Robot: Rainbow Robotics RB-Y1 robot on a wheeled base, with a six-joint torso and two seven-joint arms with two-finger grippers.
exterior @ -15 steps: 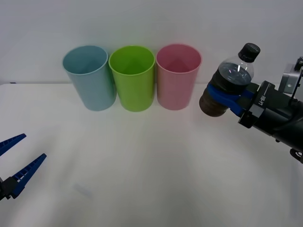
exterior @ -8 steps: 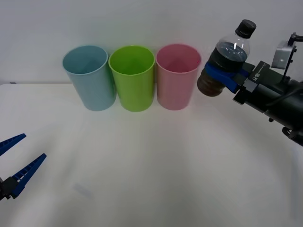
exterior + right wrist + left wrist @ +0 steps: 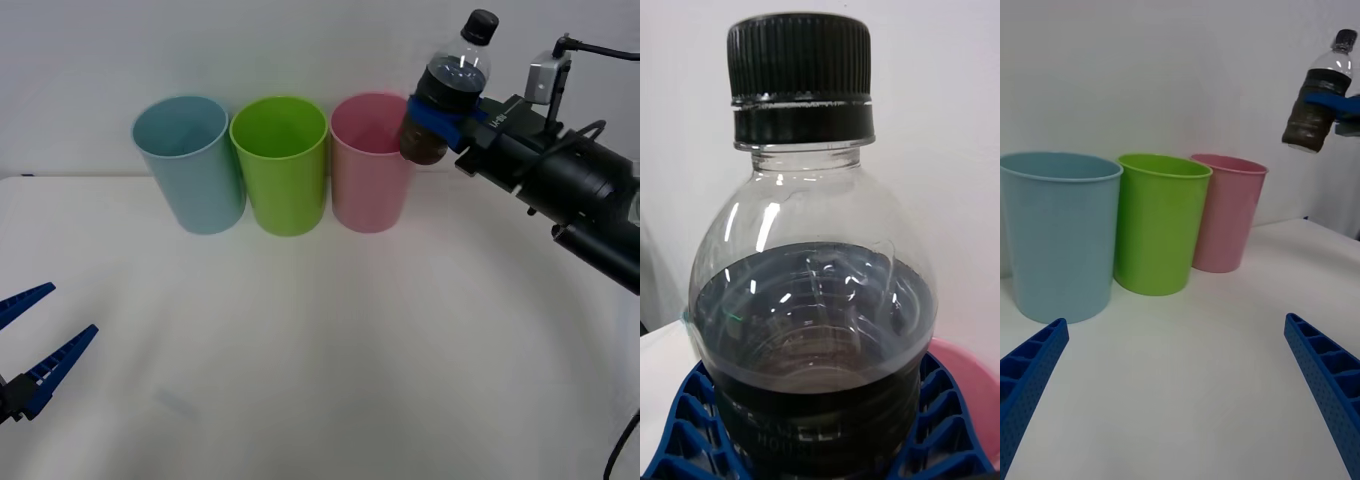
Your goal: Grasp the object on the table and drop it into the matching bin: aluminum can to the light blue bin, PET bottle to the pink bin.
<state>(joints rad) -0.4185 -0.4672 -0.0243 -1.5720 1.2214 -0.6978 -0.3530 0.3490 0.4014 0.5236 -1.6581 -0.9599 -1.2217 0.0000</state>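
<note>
Green bin (image 3: 279, 164) beside pink bin (image 3: 370, 170)

PET bottle (image 3: 812, 300) base (below the blue pincer fingers (image 3: 685, 427)) in full view

**Setting: robot test bench, lab-type room**

Plain white table (image 3: 320, 380) fills the lower frame, against a bare white wall across the top. Three plastic bins in a tidy row at upper centre: light blue bin (image 3: 190, 165), green bin (image 3: 281, 165), pink bin (image 3: 368, 165). Staged, undecorated, uniform surfaces.
</note>
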